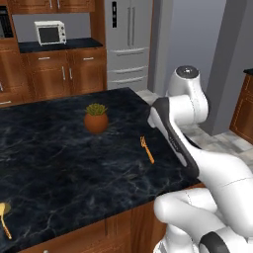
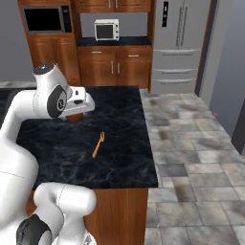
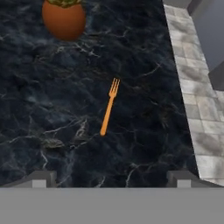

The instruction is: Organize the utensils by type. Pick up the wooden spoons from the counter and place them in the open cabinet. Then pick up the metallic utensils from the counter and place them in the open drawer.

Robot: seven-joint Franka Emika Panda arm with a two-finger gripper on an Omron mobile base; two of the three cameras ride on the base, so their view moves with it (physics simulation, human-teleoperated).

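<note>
Arm poised over the island, jaws spread wide and empty, with a fork below and ahead of it.

From where I stand, the gripper [image 3: 111,177] hangs above the dark marble counter [image 1: 59,163] holding nothing, its fingertips [image 3: 43,177] well apart. The orange fork [image 3: 109,112] lies flat just ahead of the fingers and roughly centred between them, tines pointing away from the hand. That looks deliberate, so a move forward and down would straddle the handle. Farther out and off to one side of the tool sits a potted plant [image 3: 64,17], well clear of the fork. A wooden spoon [image 1: 4,217] lies at the counter's near corner, far from the hand. I'd judge the fork is the current target, though the task puts wooden spoons first. I can't pick out the open cabinet or drawer from here.
</note>
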